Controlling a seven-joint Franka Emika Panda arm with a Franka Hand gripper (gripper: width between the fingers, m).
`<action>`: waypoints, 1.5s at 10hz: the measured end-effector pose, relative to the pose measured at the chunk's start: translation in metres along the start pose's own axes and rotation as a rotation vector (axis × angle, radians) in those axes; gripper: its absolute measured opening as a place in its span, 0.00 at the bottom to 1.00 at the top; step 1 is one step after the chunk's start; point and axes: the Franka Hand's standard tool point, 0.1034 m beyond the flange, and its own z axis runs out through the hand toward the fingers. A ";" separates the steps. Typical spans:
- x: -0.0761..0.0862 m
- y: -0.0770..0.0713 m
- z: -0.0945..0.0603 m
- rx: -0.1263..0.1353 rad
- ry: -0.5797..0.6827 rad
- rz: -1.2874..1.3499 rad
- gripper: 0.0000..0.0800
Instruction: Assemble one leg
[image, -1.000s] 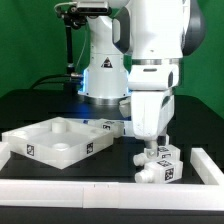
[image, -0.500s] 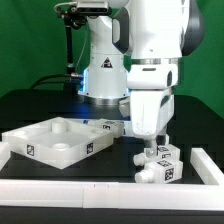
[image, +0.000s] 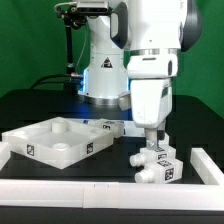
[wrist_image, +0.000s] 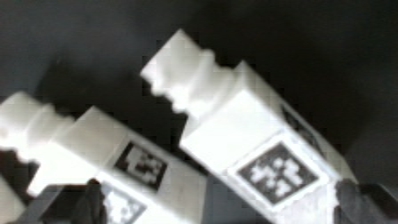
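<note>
Jaws of the gripper (image: 150, 136) hang right over the leg (image: 162, 154); they are apart, not pinching it. It lies on the black table (image: 30, 105) against a second leg (image: 155, 173), near the white tray (image: 40, 150).

One tray (image: 56, 150), several legs (image: 160, 153)

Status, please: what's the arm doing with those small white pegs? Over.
Gripper just above the leg, jaws open. Another leg alongside. Tray apart, nothing blocking.
</note>
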 end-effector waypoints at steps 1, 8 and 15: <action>-0.005 0.004 -0.002 -0.013 0.003 -0.092 0.81; 0.005 -0.006 0.006 0.001 -0.017 -0.251 0.81; 0.005 -0.030 0.021 0.020 -0.040 -0.164 0.81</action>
